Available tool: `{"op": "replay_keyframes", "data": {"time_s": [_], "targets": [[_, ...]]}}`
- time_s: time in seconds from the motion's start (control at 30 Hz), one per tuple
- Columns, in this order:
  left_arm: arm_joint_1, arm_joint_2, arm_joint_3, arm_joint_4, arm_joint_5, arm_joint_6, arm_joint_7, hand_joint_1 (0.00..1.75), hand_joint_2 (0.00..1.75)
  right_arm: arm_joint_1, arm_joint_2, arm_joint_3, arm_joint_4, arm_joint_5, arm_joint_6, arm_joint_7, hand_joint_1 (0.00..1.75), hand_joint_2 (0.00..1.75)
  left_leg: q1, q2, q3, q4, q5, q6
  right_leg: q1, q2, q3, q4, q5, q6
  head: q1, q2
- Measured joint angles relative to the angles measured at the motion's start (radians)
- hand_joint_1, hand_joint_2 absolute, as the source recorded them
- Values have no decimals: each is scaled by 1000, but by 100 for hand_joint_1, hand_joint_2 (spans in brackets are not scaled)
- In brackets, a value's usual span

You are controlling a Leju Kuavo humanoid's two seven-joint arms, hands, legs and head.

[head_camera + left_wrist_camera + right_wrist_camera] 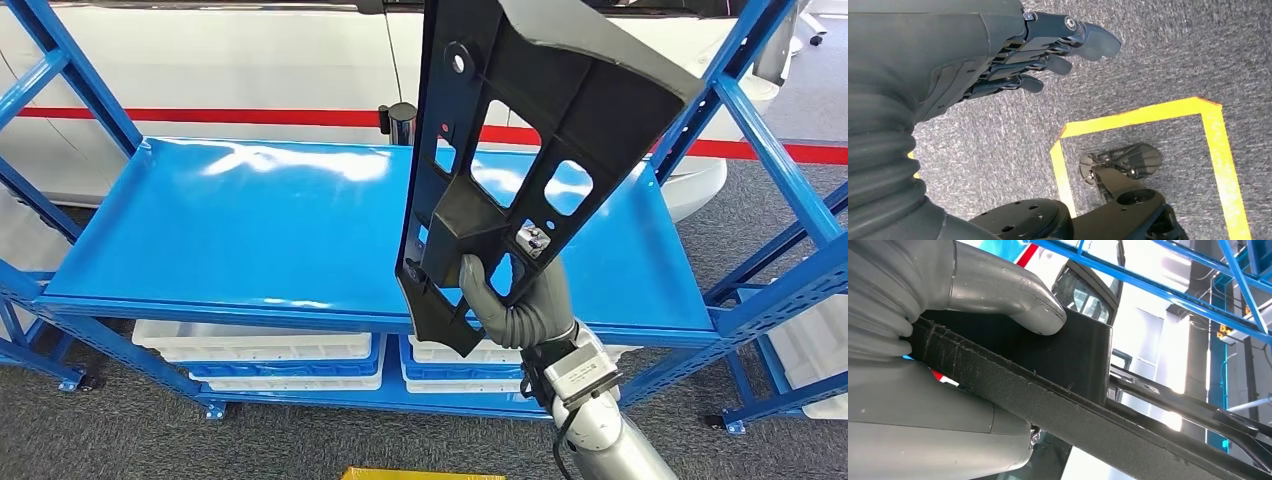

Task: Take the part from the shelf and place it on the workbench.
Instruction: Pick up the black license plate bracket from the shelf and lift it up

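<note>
Two hands noted, left to right: our left hand (1013,55) hangs over the grey carpet (1148,60), holding nothing, fingers loosely extended; our right hand (520,300) is clamped on the black part's (520,130) lower end, raised upright above the blue shelf (250,230). We judge the long part top-heavy for so low a grip. It may pivot, slip, or clip the shelf's upright (770,150).

A workshop floor: blue steel racking (300,230), white bins (260,345) (stacked below), yellow floor tape (1148,116).
</note>
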Motion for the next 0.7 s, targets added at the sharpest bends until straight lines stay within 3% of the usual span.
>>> {"op": "replay_keyframes", "data": {"time_s": [0.07, 0.1, 0.17, 0.27, 0.3, 0.37, 0.43, 0.47, 0.5, 0.53, 0.6, 0.63, 0.7], "targets": [[0, 0, 0, 0, 0, 0, 0, 0, 175, 0, -1, 0, 2, 0, 0, 1, 175, 175, 4, 0, -5, 3, 6, -12, -11, -7, 67, -137, 53, 25, 1, 0], [-1, 2, 1, 0, 0, 0, 0, 0, 175, 0, -1, 0, 2, 0, 0, 1, 175, 175, 4, -1, -9, 5, 8, -19, -14, -7, 99, -201, 75, 29, 2, 0], [-1, 4, 1, 0, 0, 0, 0, 0, 175, 0, -1, 0, 3, 0, 0, 1, 175, 175, 1, -3, -17, 7, 15, -37, -13, -5, 122, -255, 96, 15, 1, 0], [1, 4, 2, 0, 0, 0, 0, 0, 175, 0, 0, 0, 3, 0, 0, 2, 175, 175, 8, -4, -29, 9, 21, -59, -8, -2, 106, -252, 115, -20, -3, 0], [1, 4, 2, 0, 0, 0, 0, 0, 175, -1, 0, 0, 3, 0, 0, 2, 175, 175, 10, -4, -40, 30, -1, -63, -8, -3, 98, -253, 122, -31, -4, 0], [1, 4, 3, 0, 0, 0, 0, 0, 175, -1, 1, 0, 3, 1, 0, 2, 175, 175, 12, -4, -80, 133, -84, -66, -5, -4, 80, -254, 138, -49, -8, 0], [1, 4, 3, 0, 0, 0, 0, 0, 175, -1, 2, 0, 4, 1, 0, 2, 175, 175, 12, -5, -122, 269, -165, -67, 3, -5, 58, -253, 154, -58, -10, 0], [1, 4, 3, 0, 0, 0, 0, 0, 175, -1, 2, 0, 4, 1, 0, 2, 175, 175, 12, -5, -128, 307, -182, -66, 7, -5, 46, -253, 163, -59, -10, 0], [1, 4, 3, 0, 0, 0, 0, 0, 175, -1, 2, 0, 4, 1, 0, 2, 175, 175, 12, -5, -114, 307, -182, -64, 10, -5, 35, -253, 172, -59, -10, 0], [0, 4, 3, 0, 0, 0, 0, 0, 175, -1, 2, 0, 5, 1, 0, 2, 175, 175, 12, -5, -74, 261, -165, -60, 12, -5, 25, -252, 181, -57, -10, 0], [-3, 4, 3, 0, 0, 0, 0, 0, 175, -2, 2, 0, 5, 1, 0, 2, 175, 175, 9, -6, 29, 113, -126, -52, 16, -4, 10, -252, 198, -49, -9, 0], [-6, 3, 3, 0, 0, 0, 0, 0, 175, -3, 2, 0, 5, 1, 0, 2, 175, 175, 6, -7, 62, 56, -113, -46, 16, -4, 6, -252, 206, -43, -7, 0], [-9, 2, 3, -1, 0, 0, 0, 0, 175, -5, 3, 0, 5, 0, 0, 2, 175, 175, -8, -9, 69, 24, -101, -33, 13, -5, 3, -258, 222, -28, -2, 0]]}}
